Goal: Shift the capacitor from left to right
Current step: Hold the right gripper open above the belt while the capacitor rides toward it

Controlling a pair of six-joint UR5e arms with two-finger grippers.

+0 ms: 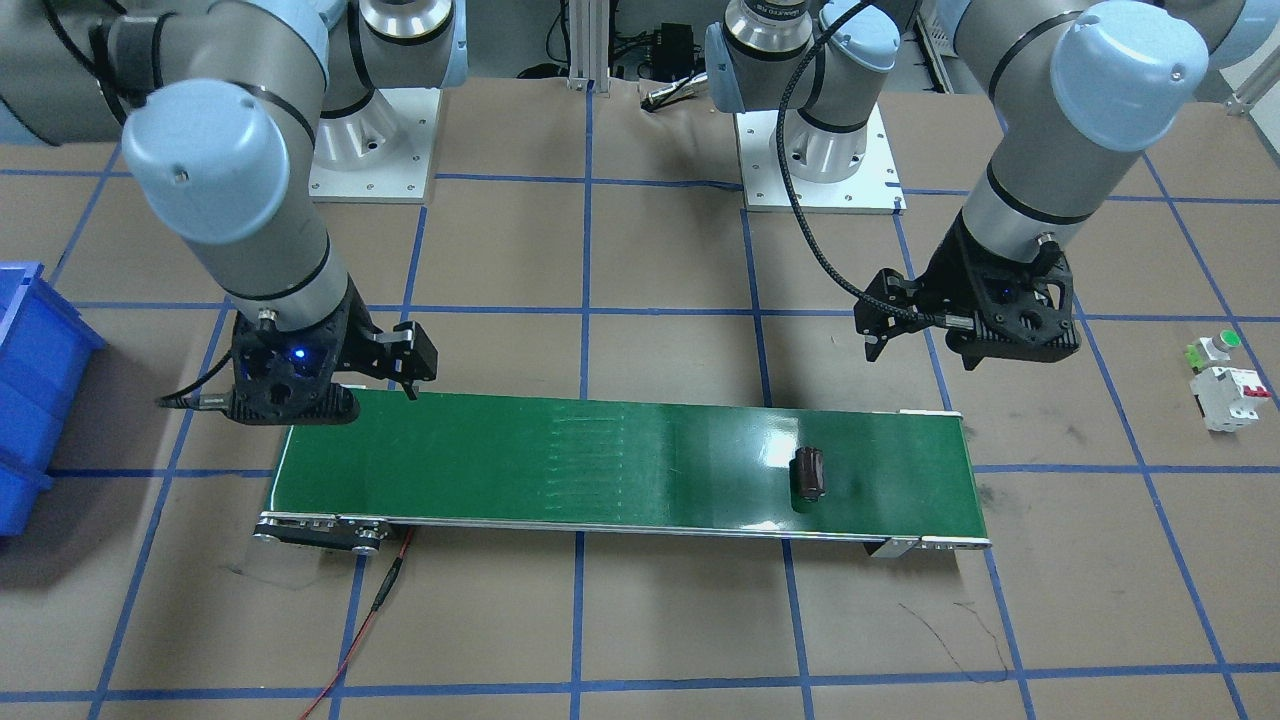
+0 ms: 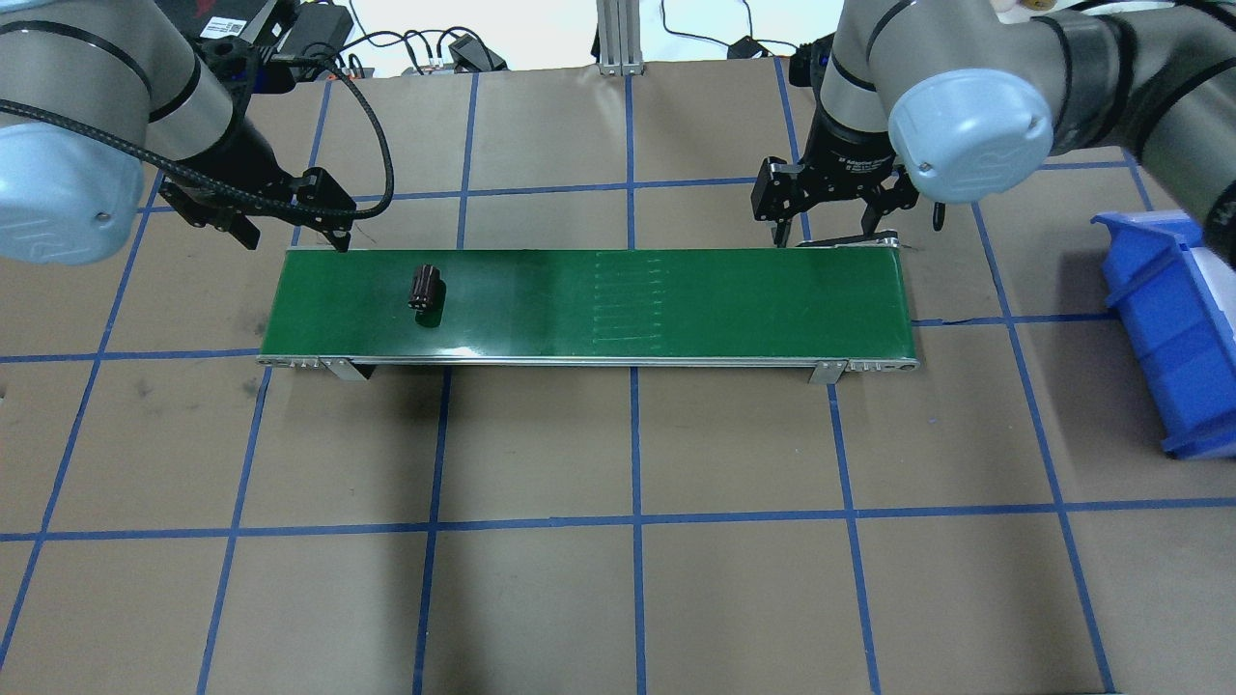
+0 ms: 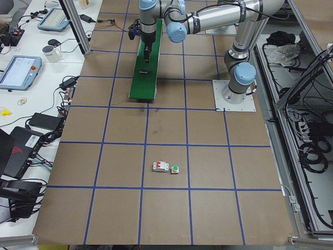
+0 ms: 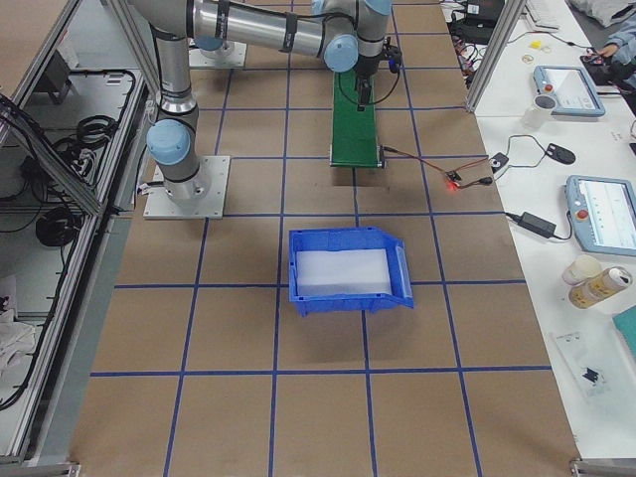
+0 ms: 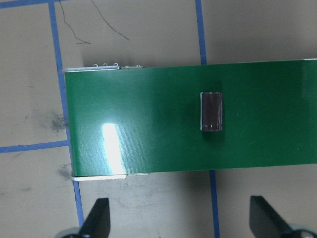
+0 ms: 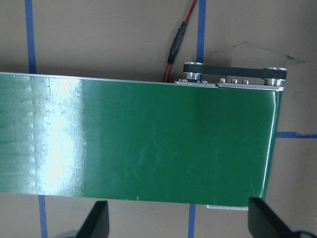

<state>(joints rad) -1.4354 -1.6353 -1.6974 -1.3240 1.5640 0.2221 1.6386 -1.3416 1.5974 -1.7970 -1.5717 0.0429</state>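
The capacitor, a small glossy dark brown cylinder, lies on its side on the green conveyor belt, near the belt's end on my left side. It also shows in the overhead view and the left wrist view. My left gripper hangs open and empty above the belt's back edge, a little behind the capacitor; its fingertips show at the bottom of the left wrist view. My right gripper is open and empty above the back edge at the belt's other end.
A blue bin stands on the table beyond the belt's right end. A white breaker with a red switch and a green-topped button lie far out on my left. A red cable runs from the belt's right end.
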